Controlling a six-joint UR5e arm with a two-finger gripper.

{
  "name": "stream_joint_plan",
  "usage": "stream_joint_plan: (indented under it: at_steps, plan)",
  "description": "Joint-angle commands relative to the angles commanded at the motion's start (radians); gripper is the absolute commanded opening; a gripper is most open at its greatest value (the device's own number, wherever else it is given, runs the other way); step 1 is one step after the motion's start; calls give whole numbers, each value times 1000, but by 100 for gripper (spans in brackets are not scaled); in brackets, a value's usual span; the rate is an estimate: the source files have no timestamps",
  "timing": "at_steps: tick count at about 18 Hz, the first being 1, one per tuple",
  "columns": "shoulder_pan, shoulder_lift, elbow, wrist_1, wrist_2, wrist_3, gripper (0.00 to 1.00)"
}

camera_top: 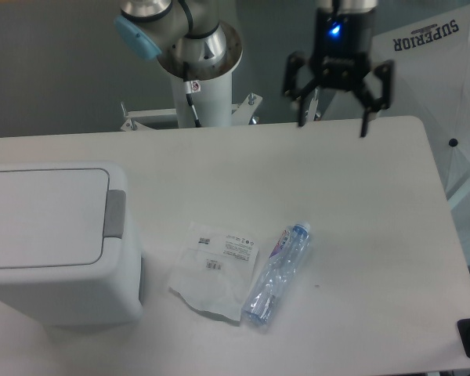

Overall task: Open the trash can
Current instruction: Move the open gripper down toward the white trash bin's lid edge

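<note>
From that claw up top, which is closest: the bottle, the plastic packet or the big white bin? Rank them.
From the gripper, open above the table's far edge:
1. Bottle, lying at centre, towards the front.
2. Plastic packet, just left of the bottle.
3. Trash can, far left, lid shut.
</note>
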Motion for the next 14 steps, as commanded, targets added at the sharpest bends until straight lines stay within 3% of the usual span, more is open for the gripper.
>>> stream_joint_plan:
  at_steps: [6,8,14]
  plan:
    - [-129,-26,3,23,-3,-304,100]
    - [-167,-44,9,63,-5,-391,100]
    - [-281,-100,9,100,-6,-586,100]
